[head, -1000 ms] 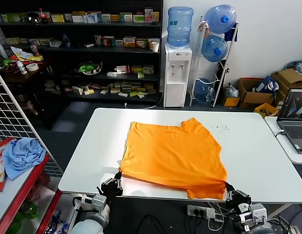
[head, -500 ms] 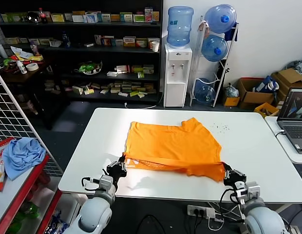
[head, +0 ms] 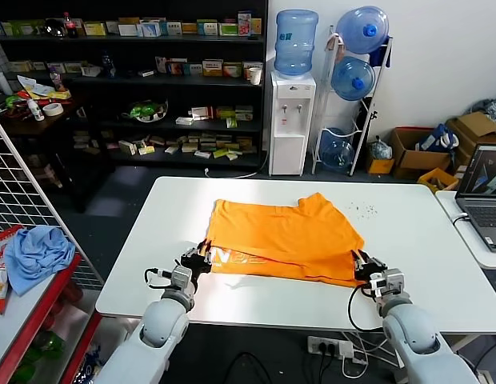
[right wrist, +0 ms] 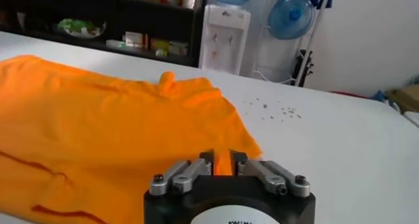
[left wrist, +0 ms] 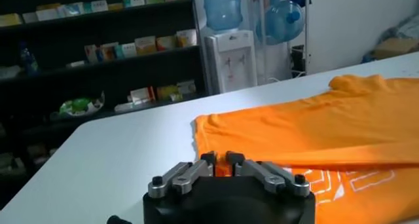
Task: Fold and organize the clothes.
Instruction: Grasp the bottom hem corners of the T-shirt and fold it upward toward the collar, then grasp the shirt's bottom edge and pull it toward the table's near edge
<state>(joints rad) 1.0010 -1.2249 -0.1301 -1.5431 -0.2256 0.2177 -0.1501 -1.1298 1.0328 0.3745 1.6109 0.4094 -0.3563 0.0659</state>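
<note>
The orange T-shirt (head: 288, 236) lies on the white table (head: 424, 232), its near part folded back over itself, with white lettering (head: 236, 258) showing on the turned-up strip. My left gripper (head: 202, 258) sits at the fold's near left corner. Its fingers stand slightly apart, open, with orange cloth (left wrist: 314, 127) lying in the gap of the left gripper (left wrist: 220, 158). My right gripper (head: 364, 266) is at the near right corner. In the right wrist view the right gripper (right wrist: 222, 158) is likewise open by a narrow gap, with the shirt's edge (right wrist: 98, 127) between its fingers.
A laptop (head: 484, 200) sits on a side table at the right. A light blue cloth (head: 36, 252) lies on the red rack at the left, beside a wire grid panel. Shelves, a water dispenser (head: 290, 120) and bottles stand beyond the table.
Both grippers carried the shirt's near hem away from the table's front edge and over the shirt, folding it. The lettering now shows. Both pairs of fingers have parted.
</note>
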